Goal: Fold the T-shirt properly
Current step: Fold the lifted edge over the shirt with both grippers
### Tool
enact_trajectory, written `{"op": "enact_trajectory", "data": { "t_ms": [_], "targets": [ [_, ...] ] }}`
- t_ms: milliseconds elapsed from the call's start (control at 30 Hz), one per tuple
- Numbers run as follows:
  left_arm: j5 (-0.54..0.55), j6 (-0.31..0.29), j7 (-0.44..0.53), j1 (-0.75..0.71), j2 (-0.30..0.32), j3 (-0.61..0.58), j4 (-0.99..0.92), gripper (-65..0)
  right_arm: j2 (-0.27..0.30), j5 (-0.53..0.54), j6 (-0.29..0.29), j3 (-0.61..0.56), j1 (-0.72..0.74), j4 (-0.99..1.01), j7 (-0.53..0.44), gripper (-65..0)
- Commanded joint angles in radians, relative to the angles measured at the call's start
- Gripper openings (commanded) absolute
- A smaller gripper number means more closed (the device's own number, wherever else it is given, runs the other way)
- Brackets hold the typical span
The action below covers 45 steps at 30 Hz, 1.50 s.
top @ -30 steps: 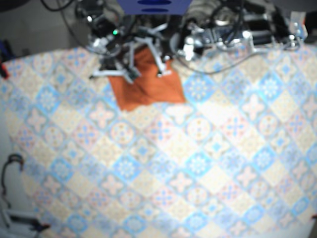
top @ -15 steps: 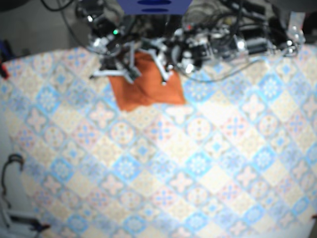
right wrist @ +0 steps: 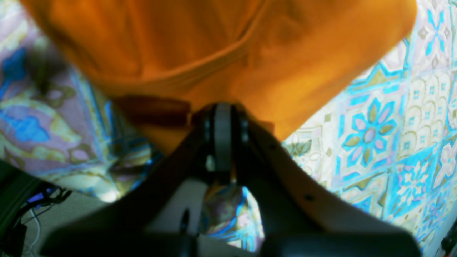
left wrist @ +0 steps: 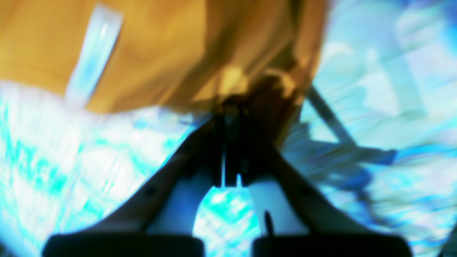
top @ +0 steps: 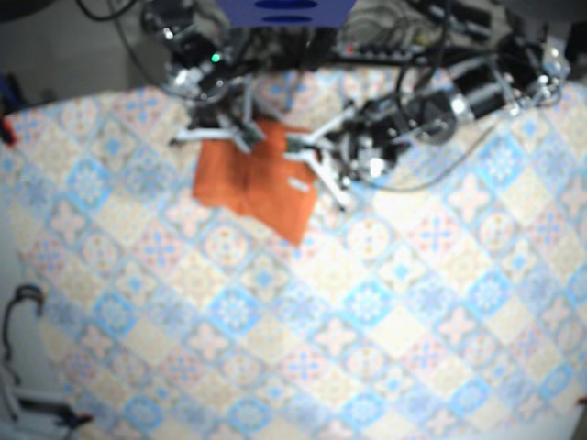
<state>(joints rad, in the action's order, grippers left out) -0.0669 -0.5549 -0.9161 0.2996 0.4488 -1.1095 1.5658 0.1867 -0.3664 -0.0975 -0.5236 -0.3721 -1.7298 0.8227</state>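
The orange T-shirt [top: 248, 183] lies folded small at the far middle of the patterned tablecloth [top: 367, 302], one corner pointing toward the near side. My right gripper [top: 246, 136] sits at its far edge; in the right wrist view this gripper [right wrist: 223, 107] is shut, with the orange T-shirt [right wrist: 214, 46] bunched at its tips. My left gripper [top: 301, 154] is at the shirt's right side. In the left wrist view, blurred by motion, the left gripper [left wrist: 231, 107] is shut on a raised fold of the T-shirt [left wrist: 160, 46]. A white strip [left wrist: 93, 57] shows against the fabric.
Cables and arm hardware [top: 413, 27] crowd the far edge of the table. The cloth's left edge drops off near a looped cable [top: 23, 302] at the lower left. Bare patterned cloth fills the near half.
The left gripper has come down and toward the near side. The shirt has shifted left and turned, so a corner now points toward the near side.
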Motion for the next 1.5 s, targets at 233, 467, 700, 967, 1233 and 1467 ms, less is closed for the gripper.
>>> {"op": "enact_trajectory", "data": {
  "t_ms": [233, 467, 700, 967, 1233, 1467],
  "targets": [
    [0.0, 0.002, 0.062, 0.059, -0.026, 0.038, -0.112, -65.0, 0.004, -0.013, 0.006, 0.0, -0.003, -0.019, 0.001, -63.2],
    [0.008, 0.002, 0.061, 0.057, 0.006, 0.036, -0.08, -65.0, 0.006, -0.013, 0.006, 0.0, -0.003, -0.019, 0.001, -63.2],
    [0.074, 0.002, -0.004, 0.033, 0.121, 0.038, 0.152, -65.0, 0.006, -0.012, 0.006, 0.0, 0.002, -0.019, 0.001, -63.2],
    [0.253, 0.0, -0.087, 0.014, 0.115, 0.03, 0.244, -65.0, 0.006, -0.012, 0.006, 0.0, 0.003, -0.019, 0.002, -63.2],
    [0.255, 0.0, -0.09, -0.027, 0.101, -0.056, 0.25, -65.0, 0.006, -0.012, 0.006, 0.0, 0.003, -0.019, 0.004, -63.2],
    [0.255, 0.0, -0.082, -0.023, 0.069, -0.1, 0.15, -65.0, 0.006, -0.012, 0.006, 0.0, 0.003, -0.019, 0.002, -63.2]
  ]
}}
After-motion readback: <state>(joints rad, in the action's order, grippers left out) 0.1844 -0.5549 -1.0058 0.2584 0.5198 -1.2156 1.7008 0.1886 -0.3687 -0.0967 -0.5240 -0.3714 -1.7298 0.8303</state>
